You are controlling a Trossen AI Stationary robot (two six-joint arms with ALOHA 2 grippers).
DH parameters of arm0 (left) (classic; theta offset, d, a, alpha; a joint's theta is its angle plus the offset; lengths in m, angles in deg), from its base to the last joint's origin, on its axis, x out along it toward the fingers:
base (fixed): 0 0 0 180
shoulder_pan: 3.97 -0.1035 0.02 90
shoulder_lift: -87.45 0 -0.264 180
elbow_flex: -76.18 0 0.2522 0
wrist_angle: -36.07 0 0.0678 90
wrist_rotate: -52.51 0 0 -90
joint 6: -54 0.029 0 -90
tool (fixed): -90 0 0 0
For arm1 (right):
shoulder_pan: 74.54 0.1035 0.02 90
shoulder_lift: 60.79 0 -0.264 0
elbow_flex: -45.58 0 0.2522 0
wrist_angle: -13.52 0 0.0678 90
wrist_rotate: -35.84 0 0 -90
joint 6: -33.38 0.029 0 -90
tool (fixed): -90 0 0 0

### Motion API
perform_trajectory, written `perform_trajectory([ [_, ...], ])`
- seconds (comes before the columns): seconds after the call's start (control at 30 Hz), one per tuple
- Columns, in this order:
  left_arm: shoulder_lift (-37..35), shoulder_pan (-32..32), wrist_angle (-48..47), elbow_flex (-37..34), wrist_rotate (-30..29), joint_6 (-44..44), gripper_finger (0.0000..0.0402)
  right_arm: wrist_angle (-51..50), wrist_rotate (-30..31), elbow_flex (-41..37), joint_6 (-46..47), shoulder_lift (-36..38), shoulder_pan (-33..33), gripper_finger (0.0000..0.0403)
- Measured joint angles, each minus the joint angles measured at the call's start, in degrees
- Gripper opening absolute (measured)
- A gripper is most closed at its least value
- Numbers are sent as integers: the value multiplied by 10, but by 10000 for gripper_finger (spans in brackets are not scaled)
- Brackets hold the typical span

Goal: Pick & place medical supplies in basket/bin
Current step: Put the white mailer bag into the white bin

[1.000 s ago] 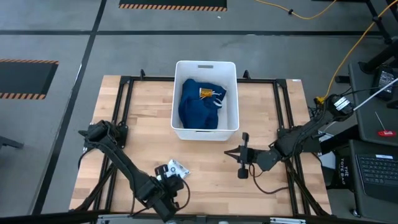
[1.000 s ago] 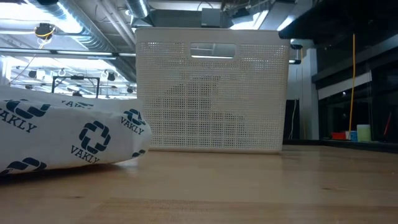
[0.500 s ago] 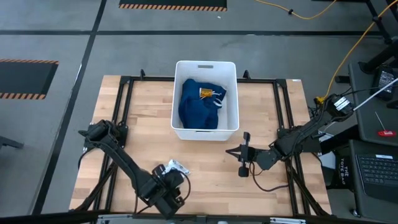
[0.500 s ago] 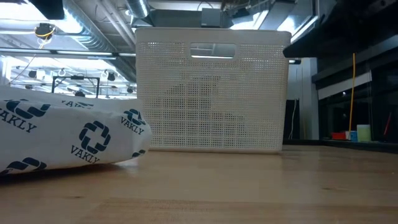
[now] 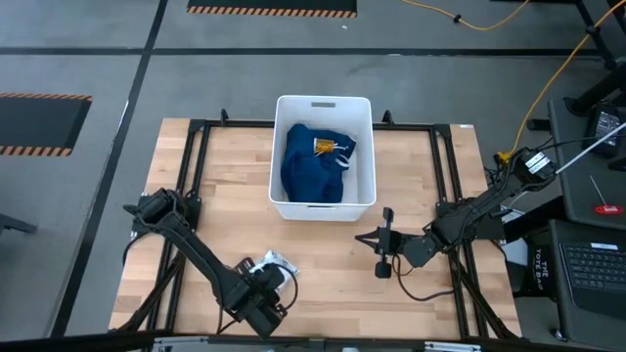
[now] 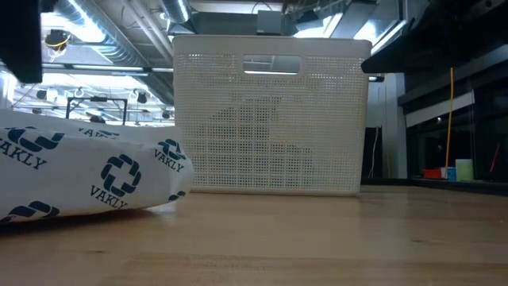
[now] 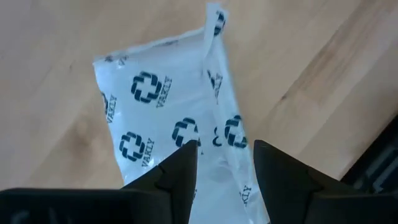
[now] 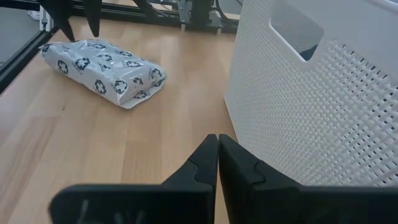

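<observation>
Item: white packet (image 7: 180,130), directly beneath your left gripper (image 7: 222,165), fingers spread to straddle it; right gripper (image 8: 217,158) pressed together, idle.

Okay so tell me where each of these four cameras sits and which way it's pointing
High: overhead, straight down on table, both arms in view.
Low: at tabletop height, facing the white tub; a dark part of an arm at one top corner.
Left wrist: looks down past the open left hand onto the white packet.
Right wrist: looks past the shut right hand across the table.
Shared: packet and tub appear in high, low and right wrist.
</observation>
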Motion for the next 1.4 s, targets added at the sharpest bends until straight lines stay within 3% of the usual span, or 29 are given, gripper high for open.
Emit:
perform_trajectory([
  [0.77,-2,0,107,-95,21,-17,145,-1,0,0,1,0,0,18],
  [0.93,-4,-1,114,-101,39,-13,115,-1,0,0,1,0,0,18],
  [1.23,-3,0,121,-101,50,5,12,-1,0,0,0,0,0,18],
  [1.4,-2,0,122,-101,50,6,7,-1,0,0,1,0,0,18],
])
